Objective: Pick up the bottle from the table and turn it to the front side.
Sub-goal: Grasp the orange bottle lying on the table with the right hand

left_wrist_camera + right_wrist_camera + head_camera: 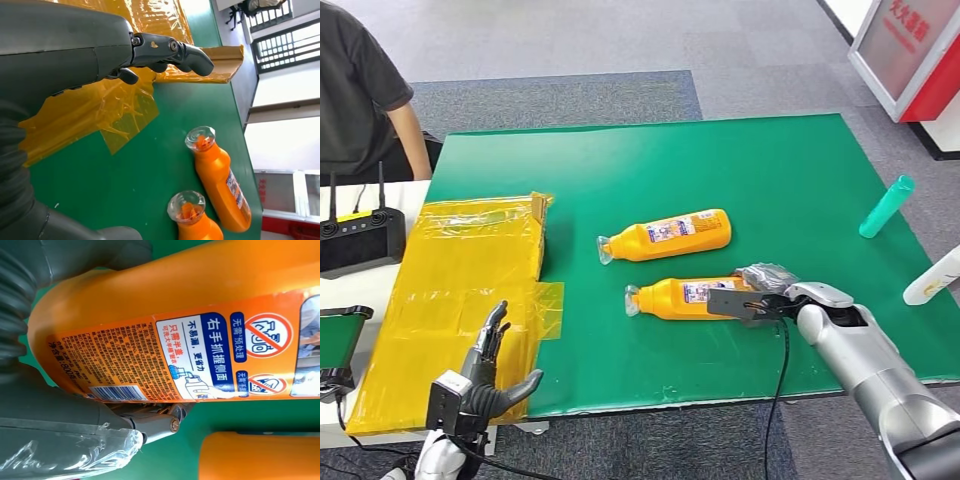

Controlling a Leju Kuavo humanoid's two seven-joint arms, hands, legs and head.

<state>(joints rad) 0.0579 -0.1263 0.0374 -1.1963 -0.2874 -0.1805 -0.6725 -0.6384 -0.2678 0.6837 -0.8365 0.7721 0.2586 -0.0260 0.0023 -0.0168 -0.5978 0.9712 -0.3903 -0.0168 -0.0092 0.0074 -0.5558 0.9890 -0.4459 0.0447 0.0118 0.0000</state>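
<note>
Two orange bottles with clear caps lie on their sides on the green table (788,170). My right hand (754,295) grips the base end of the near bottle (681,297), which rests on the table. In the right wrist view this bottle (181,300) shows a barcode and a blue-and-white label, with my grey thumb on one side and fingers (158,422) on the other. The far bottle (666,236) lies parallel behind it, untouched. My left hand (490,368) hovers open over the yellow-taped box (463,290). The left wrist view shows both caps, near bottle (196,220) and far bottle (219,182).
A teal bottle (886,206) and a white bottle (931,278) stand at the table's right edge. A person in a dark shirt (361,90) sits at the far left beside a black controller (361,235). A red-and-white stand (912,50) is at the back right.
</note>
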